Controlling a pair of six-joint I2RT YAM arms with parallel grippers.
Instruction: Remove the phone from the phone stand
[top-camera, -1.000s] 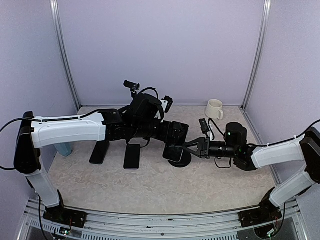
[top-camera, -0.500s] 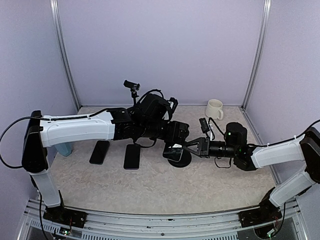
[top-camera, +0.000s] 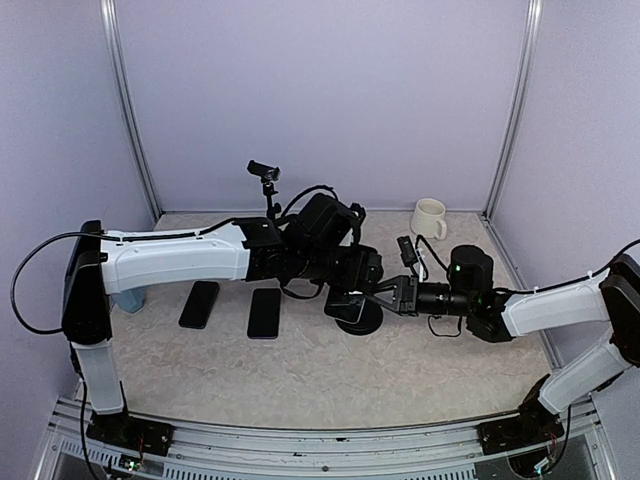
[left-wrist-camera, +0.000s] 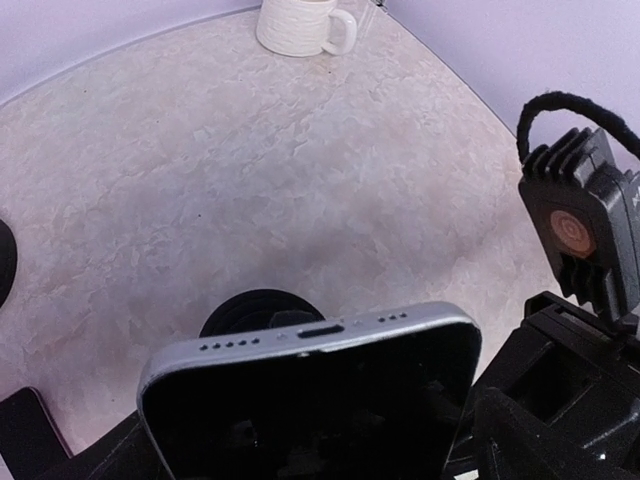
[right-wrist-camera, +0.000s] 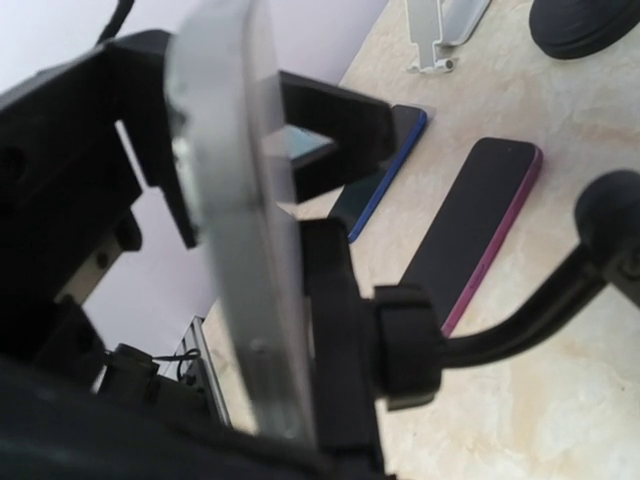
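By the left edge of the worktop (top-camera: 300, 375) we are seeing a pale blue thing (top-camera: 128, 298), half hidden behind the left arm (top-camera: 170, 262). Right of it two spare phones are lying flat, screens dark: the blue-edged phone (top-camera: 200, 304) and, just beside it, the pink-edged phone (top-camera: 265, 312). Behind them, toward the far edge, a small camera (top-camera: 263, 170) is standing on a thin post.

The left arm is reaching across to the middle of the worktop, where the left gripper (top-camera: 353, 288) is hanging over the phone (left-wrist-camera: 310, 390). We are reading its jaws as spread wide, one at each side edge of the phone with a gap showing, not pinching it. The phone is sitting in the phone stand (top-camera: 360, 322), raised off the worktop in the cradle on the stand's bent neck.

The right gripper (top-camera: 380, 296) is pointing in level from the right, its tips at the phone and cradle. Its jaws are narrow, but we are unable to tell whether they are clamping anything. The white mug (top-camera: 428, 217) is standing near the far right corner.
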